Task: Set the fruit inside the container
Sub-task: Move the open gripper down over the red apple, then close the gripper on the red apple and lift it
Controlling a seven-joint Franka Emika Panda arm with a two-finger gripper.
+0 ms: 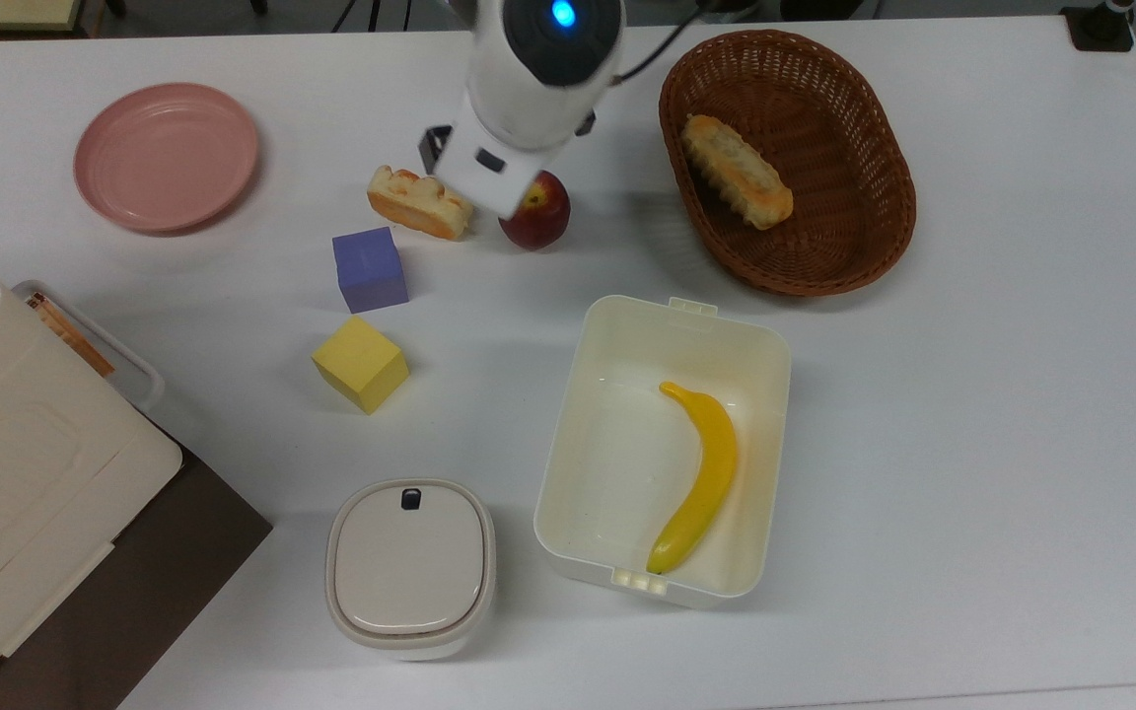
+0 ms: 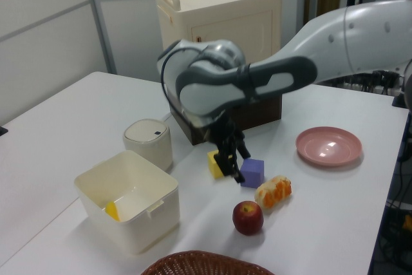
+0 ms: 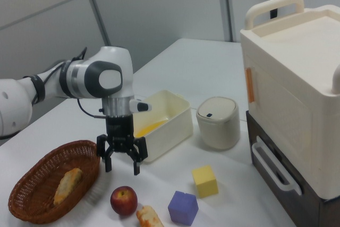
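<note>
The fruit [image 1: 540, 219], a dark-red peach-like piece, sits on the white table [image 1: 972, 394] and serves as the landmark. The gripper [image 3: 121, 162] hangs above it with fingers spread apart, grasping nothing and clear of its skin. Just beside the fruit, on the top view's left, lies a bread piece [image 1: 418, 203]; a purple cube [image 1: 369, 268] and a yellow cube [image 1: 360, 363] stand farther off on that side. The container [image 1: 578, 394], holding a banana [image 1: 701, 478], sits below the fruit in the top view, well apart. A wicker basket [image 1: 864, 237] lies to the top view's right.
</note>
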